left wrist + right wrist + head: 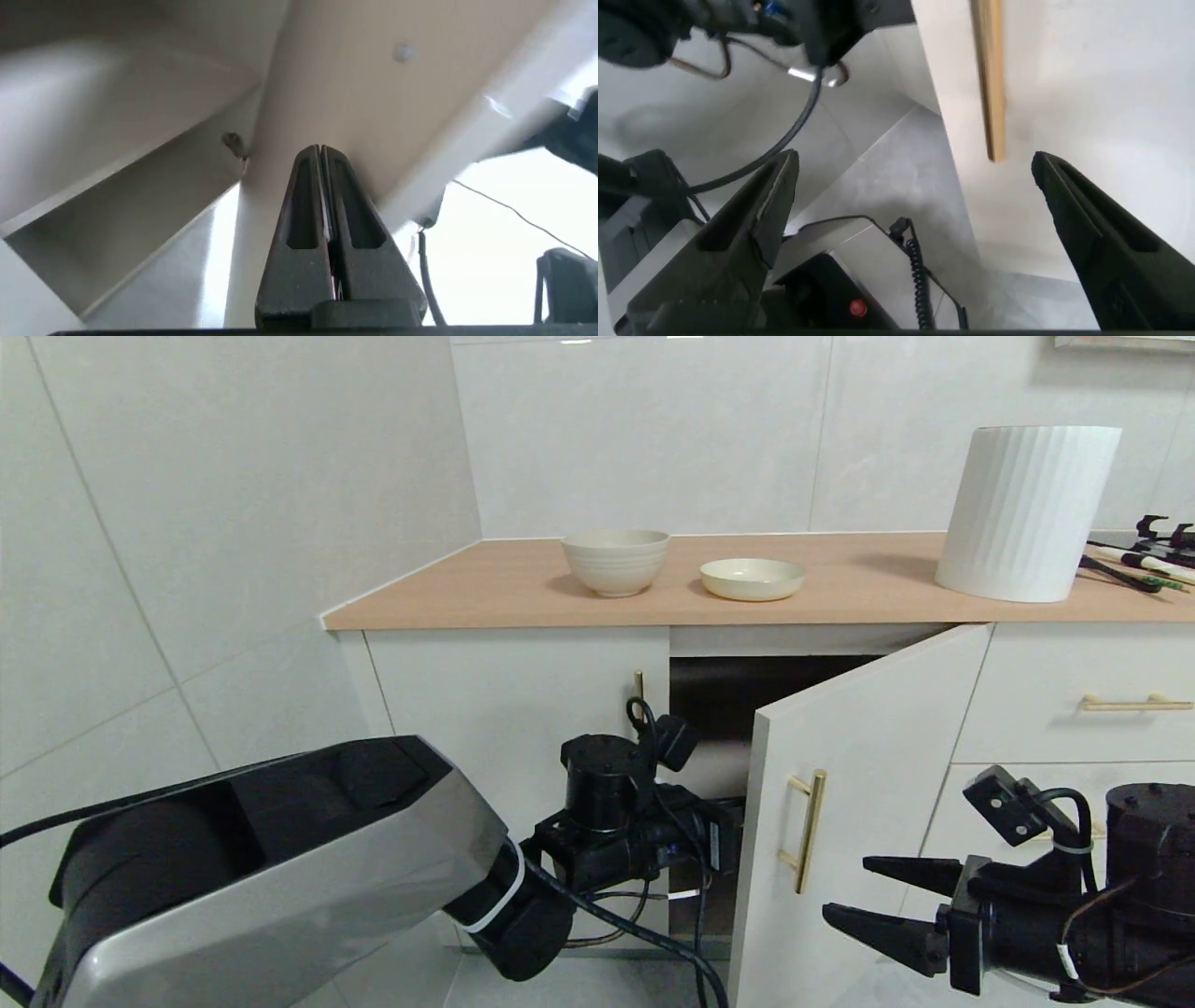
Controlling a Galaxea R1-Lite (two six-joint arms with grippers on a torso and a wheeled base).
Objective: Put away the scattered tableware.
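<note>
You've got bright, even overhead light here, with a bit of glare on the wall tiles (635, 429), soft shadows beside the bowl (615, 561) and plate (752, 578), and the open cabinet (747, 695) pretty dark inside.

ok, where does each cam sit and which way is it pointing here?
Head view: on the head, facing forward and down at the counter and open cabinet door; both arms show, right gripper low on the right.
Left wrist view: on the left wrist, looking along the shut left gripper into the cabinet.
Right wrist view: on the right wrist, looking between its open fingers at the door's gold handle.
Shared: head and right wrist views both show that handle.
</note>
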